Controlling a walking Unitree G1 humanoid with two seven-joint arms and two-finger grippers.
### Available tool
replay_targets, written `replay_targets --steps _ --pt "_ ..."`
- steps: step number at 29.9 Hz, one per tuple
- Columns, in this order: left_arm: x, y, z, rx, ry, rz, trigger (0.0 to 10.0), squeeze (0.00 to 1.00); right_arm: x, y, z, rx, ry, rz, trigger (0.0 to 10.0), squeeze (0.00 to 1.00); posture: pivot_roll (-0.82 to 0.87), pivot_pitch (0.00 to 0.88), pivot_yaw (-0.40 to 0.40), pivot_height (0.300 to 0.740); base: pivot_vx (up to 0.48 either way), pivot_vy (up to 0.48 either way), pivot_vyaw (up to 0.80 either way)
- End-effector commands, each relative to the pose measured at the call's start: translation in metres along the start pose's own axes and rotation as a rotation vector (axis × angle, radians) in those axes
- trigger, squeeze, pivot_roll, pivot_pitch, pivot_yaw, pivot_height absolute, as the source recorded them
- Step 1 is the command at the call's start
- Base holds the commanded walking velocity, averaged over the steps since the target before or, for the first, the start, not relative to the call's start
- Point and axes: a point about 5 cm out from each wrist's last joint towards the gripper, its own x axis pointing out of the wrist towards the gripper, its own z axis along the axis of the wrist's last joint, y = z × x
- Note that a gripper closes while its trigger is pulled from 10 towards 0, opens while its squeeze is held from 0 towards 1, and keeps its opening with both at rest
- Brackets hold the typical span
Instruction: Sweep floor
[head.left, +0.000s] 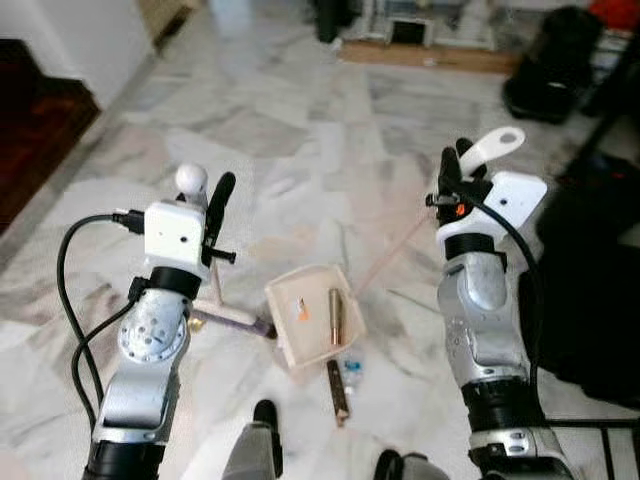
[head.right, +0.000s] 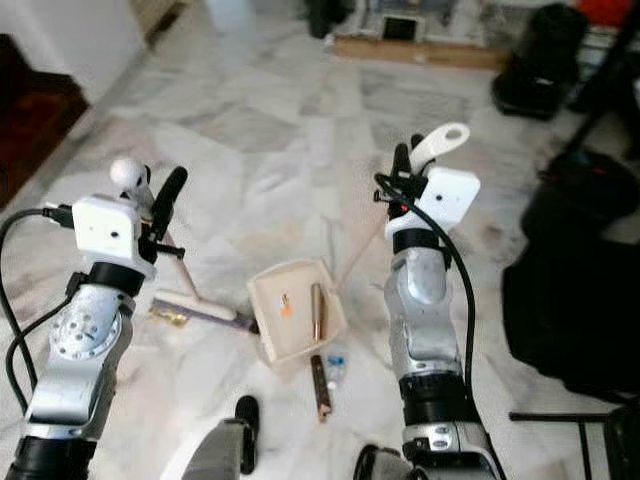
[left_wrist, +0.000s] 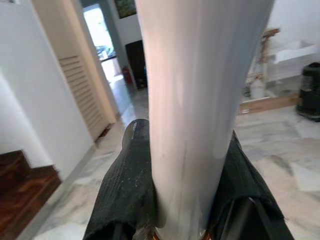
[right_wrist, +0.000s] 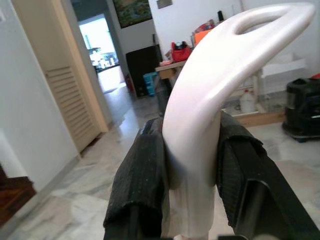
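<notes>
Broom (head.left: 238, 318) head lies on the floor below and just inward of the left claw (head.left: 214, 205), its pale stick running up through that claw to a white ball knob (head.left: 191, 179). Head views: the right claw (head.left: 452, 172) holds the looped white top of the dustpan handle (head.left: 497, 145), whose thin stem slants down and inward to the cream dustpan (head.left: 315, 315) on the floor between the two arms. Inside the pan lie a brown stick-like piece (head.left: 335, 312) and a small orange scrap (head.left: 302, 311); just below the pan's lip, toward the robot, another brown piece (head.left: 337, 389) and a small blue-and-white scrap (head.left: 352, 367) rest on the floor, not yet swept in. Both tools look light and stiff, long levers that will twist in a grip taken so near the top; a lower hold on the stick would probably steer the head better.

Left wrist view: the claw is clamped on the broom stick, one black finger (left_wrist: 127, 190) on each side. The stick is smooth and shiny, so I judge it could slip or spin under a sideways push.

Right wrist view: the claw is closed around the curved handle just under its loop, a padded finger (right_wrist: 140, 185) pressed to each flank. That glossy plastic looks slippery too, though the flare should stop it sliding down.

The floor (head.left: 300, 130) is polished grey-veined marble, hard and slick, so debris should slide easily and the pan may skid. Ahead of the claws stand a louvred door (right_wrist: 75, 115), a dark wooden step (head.left: 35, 110) beyond the left claw, and black bags (head.left: 560, 60) past the right one.
</notes>
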Motion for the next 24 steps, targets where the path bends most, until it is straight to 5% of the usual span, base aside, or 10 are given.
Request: replay_targets --steps 1,18,24 --pt "-0.001 0.006 0.004 0.01 -0.031 0.009 10.0 0.0 0.002 0.008 0.015 0.018 -0.074 0.019 10.0 0.0 -0.2 0.133 0.089 0.74 0.0 0.0 0.79" --pt "0.005 0.016 0.001 0.014 -0.024 0.022 10.0 0.0 0.002 0.017 0.013 0.054 -0.069 0.019 10.0 0.0 -0.15 0.15 0.122 0.74 0.0 0.0 0.79" --pt "0.001 0.017 0.005 0.022 -0.033 0.068 10.0 0.0 0.007 0.016 0.012 0.06 -0.055 0.039 10.0 0.0 -0.08 0.162 0.067 0.74 0.0 0.0 0.79"
